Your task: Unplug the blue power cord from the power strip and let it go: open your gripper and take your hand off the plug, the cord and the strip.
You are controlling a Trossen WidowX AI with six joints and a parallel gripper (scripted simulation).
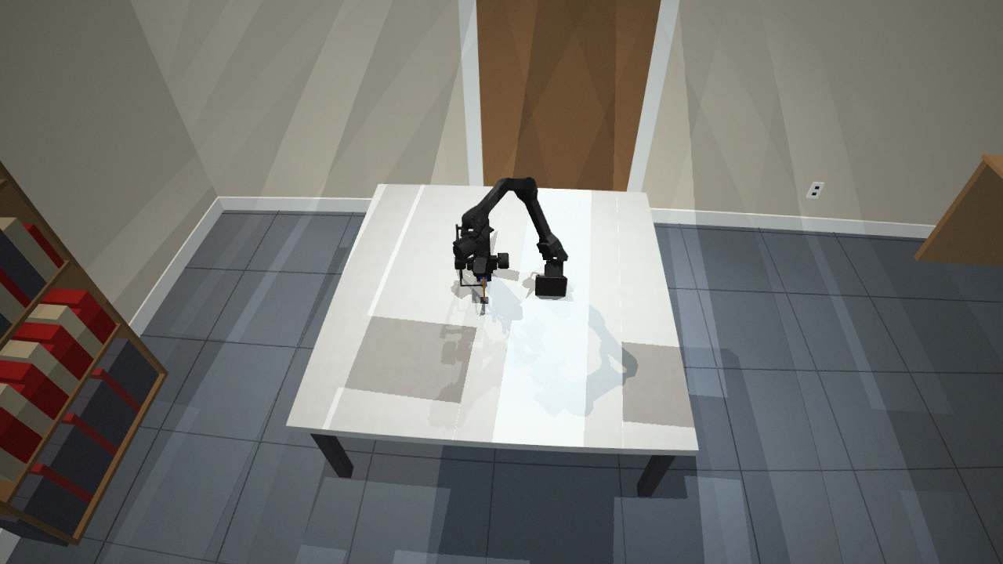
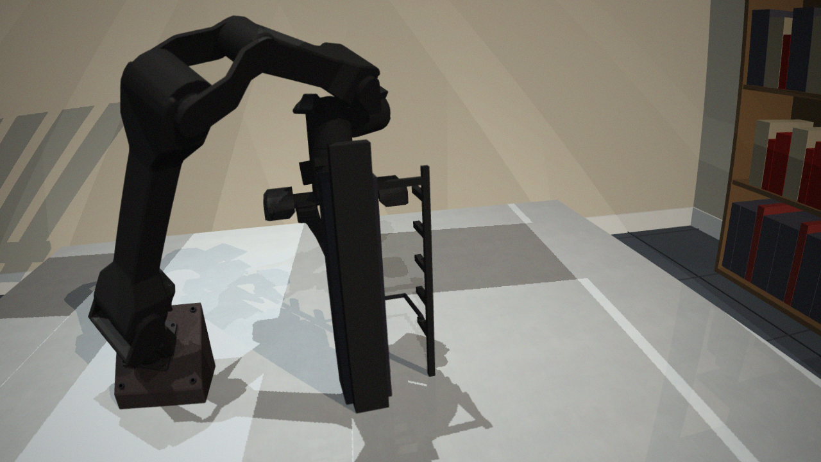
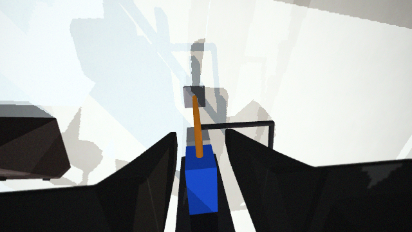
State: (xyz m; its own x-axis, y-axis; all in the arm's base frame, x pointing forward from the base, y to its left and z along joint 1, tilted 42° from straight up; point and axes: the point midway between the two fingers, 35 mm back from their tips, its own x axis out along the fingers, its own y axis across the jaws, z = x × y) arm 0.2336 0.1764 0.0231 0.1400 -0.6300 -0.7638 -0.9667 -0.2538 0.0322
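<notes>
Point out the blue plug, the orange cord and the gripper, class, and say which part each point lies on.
blue plug (image 3: 201, 183), wrist view, on its front face.
orange cord (image 3: 197, 125), wrist view, midway along its length.
gripper (image 3: 201, 135), wrist view, the gap between its fingertips.

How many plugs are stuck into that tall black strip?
1: a blue plug in the power strip, between the open fingers, untouched. The upper sockets are out of sight, so more may be hidden.

Office-like room — bookshelf, wooden door, white table.
</notes>
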